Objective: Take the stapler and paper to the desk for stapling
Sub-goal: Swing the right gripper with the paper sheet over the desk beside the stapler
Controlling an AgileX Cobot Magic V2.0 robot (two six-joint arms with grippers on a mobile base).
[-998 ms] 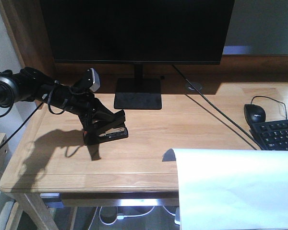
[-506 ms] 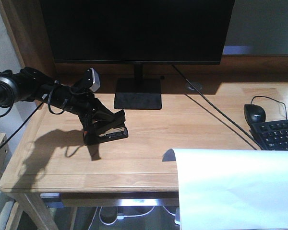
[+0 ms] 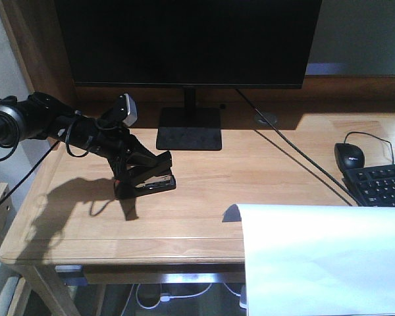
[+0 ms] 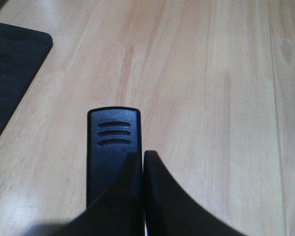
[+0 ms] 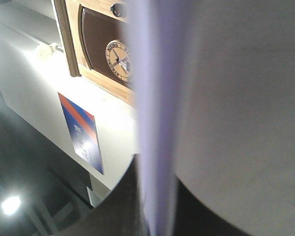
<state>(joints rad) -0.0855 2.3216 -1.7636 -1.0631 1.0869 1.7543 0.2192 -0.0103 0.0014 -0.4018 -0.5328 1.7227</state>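
At left on desk (image 3: 250,171), left gripper (image 4: 142,196) nearly closed over stapler (image 4: 113,130), hold unclear, right gripper (image 5: 152,201) pinching paper (image 3: 322,257) edge

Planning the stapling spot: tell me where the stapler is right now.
Front view: the stapler sits on the left half of the desk, right at the left gripper, in front and left of the monitor stand.
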